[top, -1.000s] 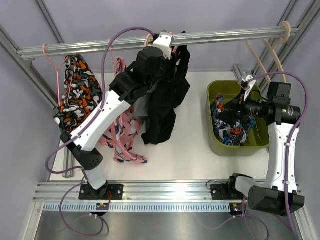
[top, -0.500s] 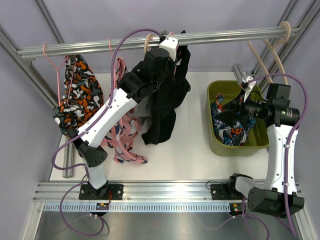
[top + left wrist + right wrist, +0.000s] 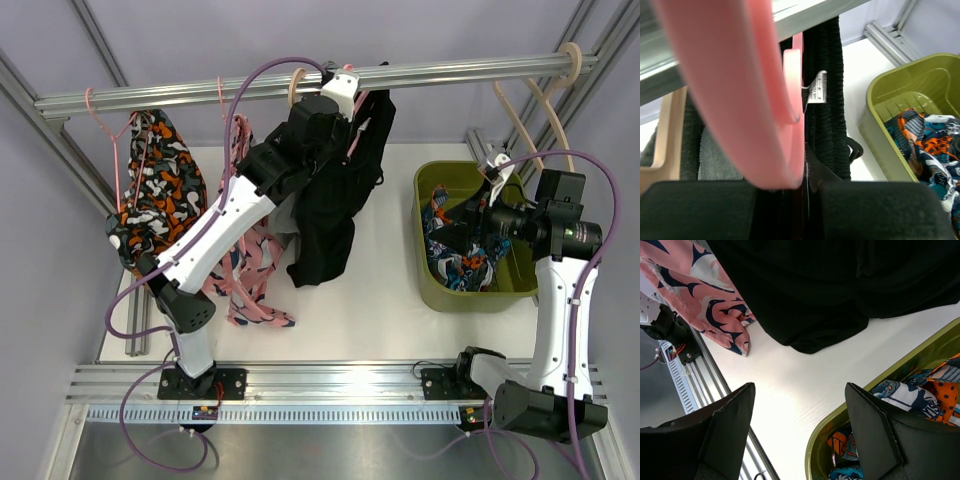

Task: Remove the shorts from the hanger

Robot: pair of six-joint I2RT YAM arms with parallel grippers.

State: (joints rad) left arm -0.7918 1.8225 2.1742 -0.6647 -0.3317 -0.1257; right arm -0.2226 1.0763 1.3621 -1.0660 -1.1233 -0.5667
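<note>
The black shorts (image 3: 335, 205) hang from a pink hanger (image 3: 755, 100) on the rail. My left gripper (image 3: 342, 100) is up at the rail, shut on the pink hanger right beside the shorts' waistband (image 3: 824, 100). A strip of grey shorts (image 3: 715, 162) hangs just left of it, mostly hidden. Blue-orange-white patterned shorts (image 3: 455, 255) lie in the green bin (image 3: 470, 300); they also show in the right wrist view (image 3: 920, 390). My right gripper (image 3: 799, 390) is open and empty above the bin's left rim (image 3: 840, 422), apart from the black shorts (image 3: 830, 290).
An orange-black-white patterned garment (image 3: 155, 185) hangs at the rail's left end. A pink patterned garment (image 3: 250, 270) hangs under my left arm down to the table. Empty wooden hangers (image 3: 540, 110) hang at the right. A metal rail (image 3: 470, 70) spans the back.
My left gripper has shifted right along the rail, and the top of the black shorts has spread to the right. My right arm has drifted slightly right.
</note>
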